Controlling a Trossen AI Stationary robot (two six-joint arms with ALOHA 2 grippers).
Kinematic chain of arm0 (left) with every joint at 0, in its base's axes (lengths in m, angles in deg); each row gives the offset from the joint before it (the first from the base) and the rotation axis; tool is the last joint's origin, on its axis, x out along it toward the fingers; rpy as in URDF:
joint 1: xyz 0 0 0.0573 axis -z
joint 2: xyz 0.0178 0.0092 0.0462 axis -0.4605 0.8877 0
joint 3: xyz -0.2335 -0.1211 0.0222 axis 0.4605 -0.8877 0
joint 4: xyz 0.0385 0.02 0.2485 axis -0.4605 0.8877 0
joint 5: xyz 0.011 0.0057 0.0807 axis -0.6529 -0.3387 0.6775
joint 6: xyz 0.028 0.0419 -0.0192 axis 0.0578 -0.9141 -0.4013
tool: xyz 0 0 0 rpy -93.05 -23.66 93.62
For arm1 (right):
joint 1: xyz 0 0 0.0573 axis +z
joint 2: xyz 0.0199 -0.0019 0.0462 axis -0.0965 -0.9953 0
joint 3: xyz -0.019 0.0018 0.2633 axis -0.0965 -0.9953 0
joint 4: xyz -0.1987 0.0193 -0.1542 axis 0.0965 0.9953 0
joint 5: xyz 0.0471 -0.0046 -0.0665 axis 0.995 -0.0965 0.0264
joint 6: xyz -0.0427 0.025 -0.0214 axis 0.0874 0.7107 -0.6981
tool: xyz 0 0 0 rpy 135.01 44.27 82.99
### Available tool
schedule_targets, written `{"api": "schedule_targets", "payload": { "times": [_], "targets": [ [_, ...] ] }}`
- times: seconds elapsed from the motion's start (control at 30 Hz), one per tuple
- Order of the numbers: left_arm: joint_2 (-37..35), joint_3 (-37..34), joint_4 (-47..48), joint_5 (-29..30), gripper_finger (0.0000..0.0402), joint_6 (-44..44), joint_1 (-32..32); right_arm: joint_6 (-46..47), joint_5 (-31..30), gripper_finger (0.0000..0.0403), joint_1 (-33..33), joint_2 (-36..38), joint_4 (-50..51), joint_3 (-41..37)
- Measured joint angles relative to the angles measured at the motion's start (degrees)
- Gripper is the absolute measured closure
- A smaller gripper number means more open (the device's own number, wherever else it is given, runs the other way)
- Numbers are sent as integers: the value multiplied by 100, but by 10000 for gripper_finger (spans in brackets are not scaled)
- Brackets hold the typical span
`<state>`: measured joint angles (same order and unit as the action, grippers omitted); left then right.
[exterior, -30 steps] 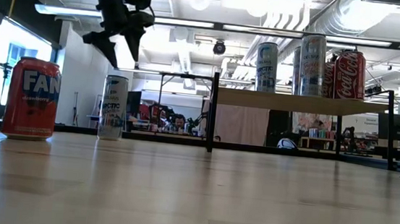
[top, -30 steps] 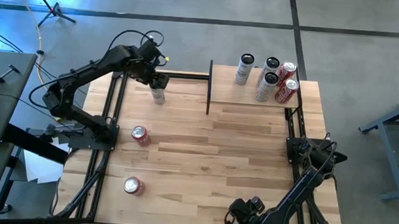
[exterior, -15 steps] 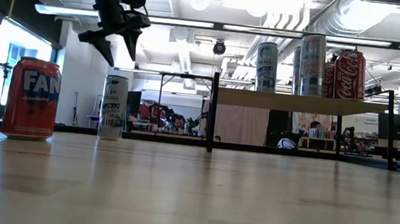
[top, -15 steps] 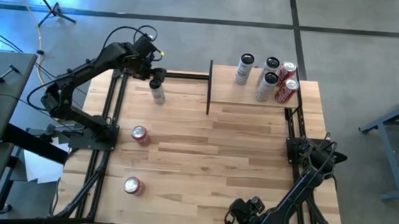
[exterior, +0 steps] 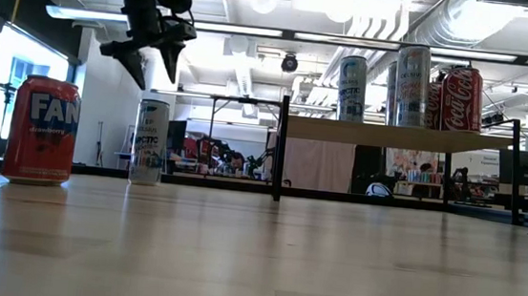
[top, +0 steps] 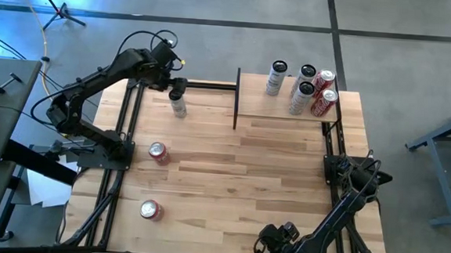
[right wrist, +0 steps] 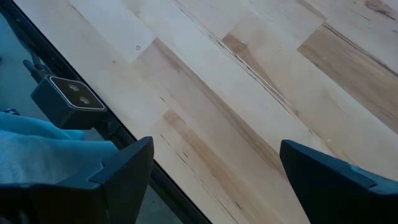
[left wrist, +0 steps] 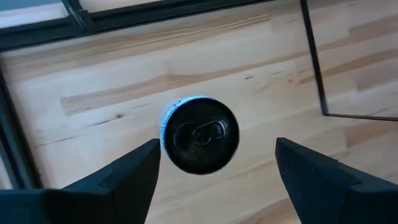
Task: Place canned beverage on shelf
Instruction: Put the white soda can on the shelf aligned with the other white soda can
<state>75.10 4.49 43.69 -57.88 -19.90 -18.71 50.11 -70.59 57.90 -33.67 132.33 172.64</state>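
Observation:
A slim silver-and-blue can (top: 179, 105) stands upright on the tabletop at the far left, also seen as a slim can (exterior: 149, 142) in the low view. My left gripper (exterior: 154, 67) hangs open above it, touching nothing. In the left wrist view its fingers flank the can's dark top (left wrist: 200, 134) from higher up. The shelf (top: 287, 107) at the far right carries several upright cans (top: 302, 90). My right gripper (top: 268, 247) waits open at the table's near edge, over bare wood.
A red Fanta can (exterior: 43, 130) stands near the left edge, seen from above as a red can (top: 158, 152). Another red can (top: 150, 210) stands nearer the front. A black frame rail (top: 127, 128) runs along the left side. A small grey camera (right wrist: 69, 93) sits at the near edge.
My left gripper has drifted slightly toward the table's left edge and rolled a little, staying above the slim can. The can has kept its place.

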Motion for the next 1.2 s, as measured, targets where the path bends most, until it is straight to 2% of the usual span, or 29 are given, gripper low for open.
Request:
{"api": "schedule_targets", "payload": {
  "times": [0.3, 1.2],
  "targets": [
    [101, 4, 30, -104, 71, 307, 0, 0, 0, 66, 0, 0, 0, 0],
    [1323, 4, 357, -107, 71, 300, 2, 0, 0, 66, 0, 0, -25, 0]
  ]
}}
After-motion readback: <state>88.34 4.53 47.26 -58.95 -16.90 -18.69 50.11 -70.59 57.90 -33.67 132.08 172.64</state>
